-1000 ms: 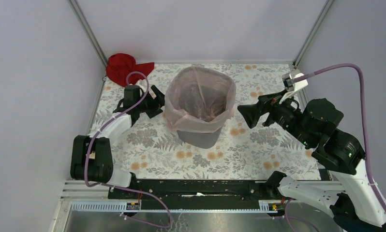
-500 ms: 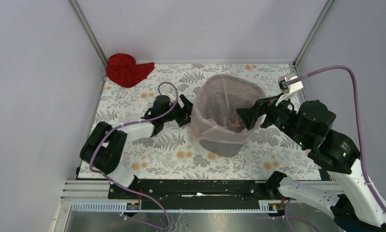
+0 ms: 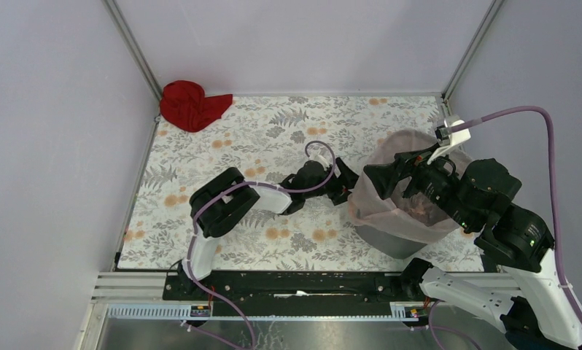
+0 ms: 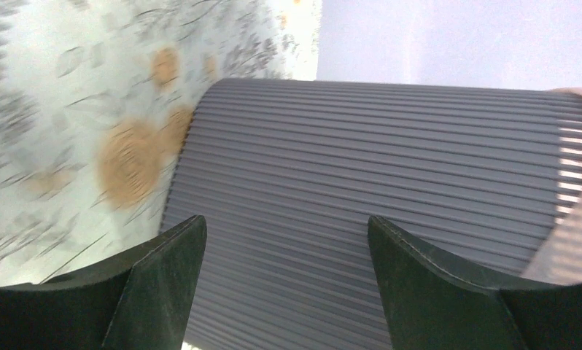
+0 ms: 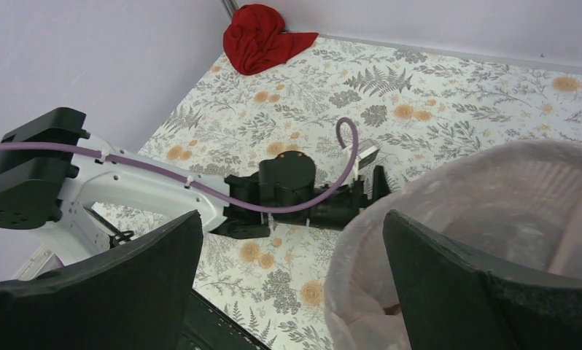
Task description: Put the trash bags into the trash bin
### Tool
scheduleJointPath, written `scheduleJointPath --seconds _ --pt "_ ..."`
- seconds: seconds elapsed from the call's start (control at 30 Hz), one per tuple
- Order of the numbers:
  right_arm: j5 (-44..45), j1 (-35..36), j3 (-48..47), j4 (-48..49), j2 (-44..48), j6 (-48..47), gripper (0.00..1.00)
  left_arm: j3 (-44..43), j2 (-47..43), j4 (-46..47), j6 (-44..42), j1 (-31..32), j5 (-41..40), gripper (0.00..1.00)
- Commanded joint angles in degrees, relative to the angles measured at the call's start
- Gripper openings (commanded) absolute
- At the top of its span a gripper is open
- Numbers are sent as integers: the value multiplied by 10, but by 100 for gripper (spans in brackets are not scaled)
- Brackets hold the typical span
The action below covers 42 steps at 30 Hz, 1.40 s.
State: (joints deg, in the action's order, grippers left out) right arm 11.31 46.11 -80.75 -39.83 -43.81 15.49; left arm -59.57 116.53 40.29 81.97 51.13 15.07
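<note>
The dark grey trash bin stands at the right of the table, lined with the pale pink trash bag, whose rim is folded over the bin's top. My left gripper is open, low on the table, touching the bin's left side; the ribbed grey bin wall fills the left wrist view between its fingers. My right gripper is open and empty above the bin's left rim. The bag shows at the right of the right wrist view.
A red cloth lies in the back left corner and shows in the right wrist view. The floral mat covers the table. The enclosure's walls close in at the back and right, near the bin.
The bin with its bag has slid from the table's middle to the right. My left gripper followed against its left side. My right gripper stayed in place, now above the rim.
</note>
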Motion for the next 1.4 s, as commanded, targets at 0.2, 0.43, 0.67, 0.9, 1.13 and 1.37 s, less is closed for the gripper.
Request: scheduleJointPath --seconds 0.2,0.43,0.67,0.9,1.13,1.37 --pt "6 0 6 9 9 15 100 23 -127 -60 -143 -31 -46 94" --pt "-3 0 11 27 -7 11 100 194 -275 -104 -161 -92 -35 95" --pt "-22 0 8 48 -9 9 100 186 -222 -34 -119 -35 -4 94" --pt "-14 0 -24 12 -4 2 100 35 -51 12 -87 -1 70 91" --pt "-5 0 -25 1 10 8 100 -84 57 58 -40 48 99 87" --pt "-3 0 -17 0 12 10 100 -5 -6 53 -66 2 81 88"
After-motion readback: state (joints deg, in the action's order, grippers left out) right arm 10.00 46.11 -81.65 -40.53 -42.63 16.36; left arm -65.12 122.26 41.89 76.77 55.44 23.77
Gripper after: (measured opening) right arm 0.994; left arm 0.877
